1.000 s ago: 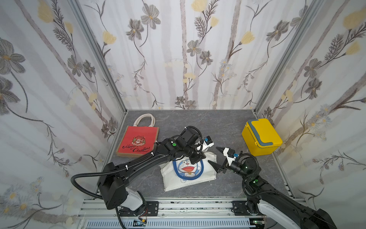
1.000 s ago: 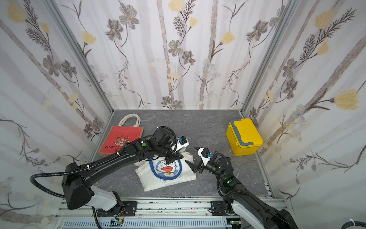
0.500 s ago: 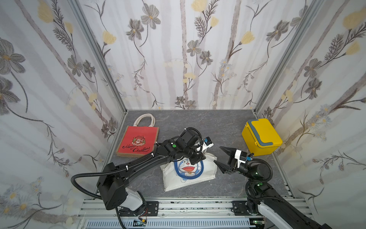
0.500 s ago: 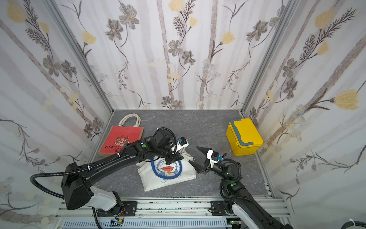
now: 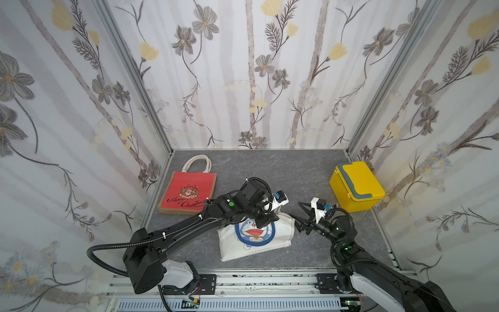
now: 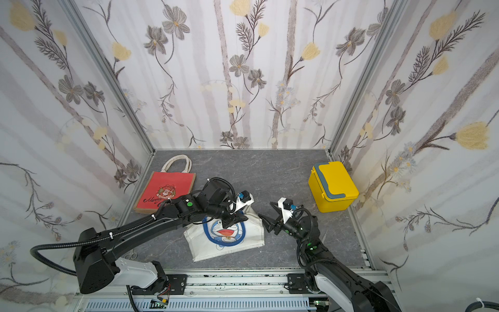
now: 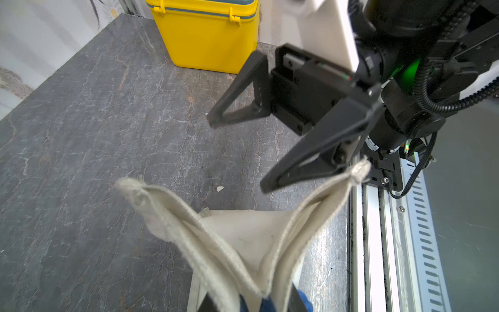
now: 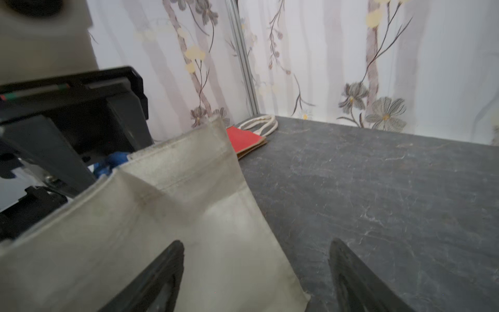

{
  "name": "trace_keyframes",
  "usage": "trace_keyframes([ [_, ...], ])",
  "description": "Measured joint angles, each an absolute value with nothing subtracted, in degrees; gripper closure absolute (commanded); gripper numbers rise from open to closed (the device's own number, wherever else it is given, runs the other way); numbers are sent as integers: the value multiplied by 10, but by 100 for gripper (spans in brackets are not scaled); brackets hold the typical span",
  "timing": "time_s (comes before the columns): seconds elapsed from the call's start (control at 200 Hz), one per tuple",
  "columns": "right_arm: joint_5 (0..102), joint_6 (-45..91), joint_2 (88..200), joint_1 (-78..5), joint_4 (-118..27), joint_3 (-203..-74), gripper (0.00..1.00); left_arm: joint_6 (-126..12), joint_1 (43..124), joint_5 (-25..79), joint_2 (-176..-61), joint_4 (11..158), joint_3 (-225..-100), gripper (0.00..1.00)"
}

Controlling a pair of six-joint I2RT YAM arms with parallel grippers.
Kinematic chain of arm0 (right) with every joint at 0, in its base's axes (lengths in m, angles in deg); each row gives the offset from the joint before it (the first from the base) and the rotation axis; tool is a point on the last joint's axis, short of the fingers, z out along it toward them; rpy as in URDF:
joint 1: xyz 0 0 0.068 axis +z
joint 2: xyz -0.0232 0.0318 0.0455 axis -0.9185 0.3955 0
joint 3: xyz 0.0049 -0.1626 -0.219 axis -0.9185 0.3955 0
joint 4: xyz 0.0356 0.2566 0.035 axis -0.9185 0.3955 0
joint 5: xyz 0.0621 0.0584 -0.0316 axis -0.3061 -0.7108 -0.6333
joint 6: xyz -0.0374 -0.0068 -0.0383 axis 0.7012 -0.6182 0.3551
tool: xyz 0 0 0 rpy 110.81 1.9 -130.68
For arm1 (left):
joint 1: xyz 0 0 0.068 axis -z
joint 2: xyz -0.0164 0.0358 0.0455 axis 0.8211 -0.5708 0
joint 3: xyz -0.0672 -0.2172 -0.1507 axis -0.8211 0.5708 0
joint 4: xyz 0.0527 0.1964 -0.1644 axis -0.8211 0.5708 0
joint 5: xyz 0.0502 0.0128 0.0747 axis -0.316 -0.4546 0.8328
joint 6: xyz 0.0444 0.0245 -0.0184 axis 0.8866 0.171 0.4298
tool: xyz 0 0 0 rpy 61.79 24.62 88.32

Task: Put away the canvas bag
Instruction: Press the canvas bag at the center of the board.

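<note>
Mid-front on the desk (image 5: 270, 173) | canvas bag (image 5: 256, 235) is lying face-up | left end effector (image 6: 239, 216) is pinching its raised far rim | right end effector (image 5: 294, 209) is hanging wide open just beside that rim's corner

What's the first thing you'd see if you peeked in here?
A white canvas bag with a blue cartoon face lies in the middle, its top edge pinched by the left hand while the right hand hangs open beside it. A yellow box sits on the right, and a red Christmas bag lies flat on the left.
</note>
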State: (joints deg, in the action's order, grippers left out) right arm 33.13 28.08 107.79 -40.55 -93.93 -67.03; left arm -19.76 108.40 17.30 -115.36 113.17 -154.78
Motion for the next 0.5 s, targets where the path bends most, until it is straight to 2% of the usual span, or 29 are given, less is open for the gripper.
trace_keyframes([
  [0.225, 371, 287, 1264, -352, -1034, -659, 10, -196, 1091, 172, -1169, 1129, -1556, 71],
  [0.255, 374, 286, 1285, -351, -1048, -658, 10, -196, 1091, 172, -1169, 1131, -1558, 74],
  [0.305, 380, 284, 1311, -350, -1068, -658, 10, -197, 1092, 172, -1167, 1131, -1559, 88],
  [0.35, 393, 283, 1326, -349, -1080, -658, 10, -197, 1092, 173, -1162, 1132, -1559, 93],
  [0.5, 414, 288, 1315, -348, -1083, -655, 8, -197, 1091, 176, -1143, 1132, -1559, 94],
])
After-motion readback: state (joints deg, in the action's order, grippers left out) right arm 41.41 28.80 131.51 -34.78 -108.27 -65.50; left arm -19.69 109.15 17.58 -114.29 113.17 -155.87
